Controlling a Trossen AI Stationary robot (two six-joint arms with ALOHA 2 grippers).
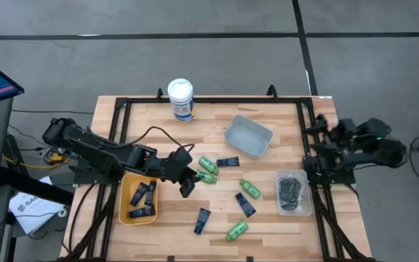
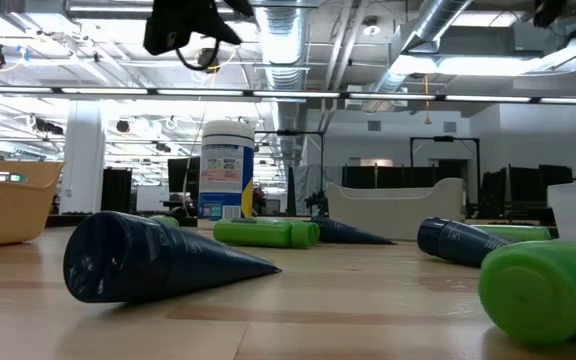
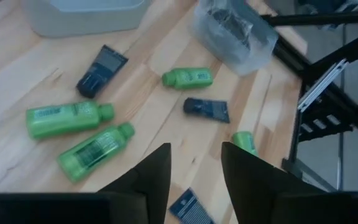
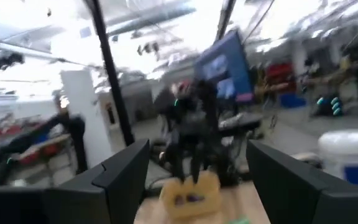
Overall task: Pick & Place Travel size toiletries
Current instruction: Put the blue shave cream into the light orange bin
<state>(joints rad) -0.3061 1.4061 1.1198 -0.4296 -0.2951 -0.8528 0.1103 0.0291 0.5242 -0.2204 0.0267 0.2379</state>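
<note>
The jaws of the left gripper [image 3: 194, 152] are seen spread apart with nothing between them. It is held above the wood table [image 1: 268, 233], just left of centre in the high view, beside the yellow bin [image 1: 125, 196]. The right gripper [image 4: 197, 149] is moving at the table's right edge, its jaws likewise apart and empty.

The nearest targets are two green bottles [image 1: 207, 170] lying side by side, close to touching, at the frame's centre. If the jaws were closed on one, the other could be knocked, and, being round, either could be sent rolling. A flat navy tube [image 3: 191, 208] lying just under the fingers might be hard to grip, as it offers little height.

Four green bottles are counted on the table: the central pair, one at right of centre [image 1: 250, 188] and one at lower centre [image 1: 236, 231]. Three navy tubes lie loose: [image 1: 228, 161], [image 1: 244, 204], [image 1: 202, 220]. About three more seem to lie in the yellow bin. Dark items in the clear container [image 1: 281, 207], at right, cannot be counted. One empty grey tray [image 1: 248, 136] and one white canister [image 1: 180, 100] stand toward the top.
</note>
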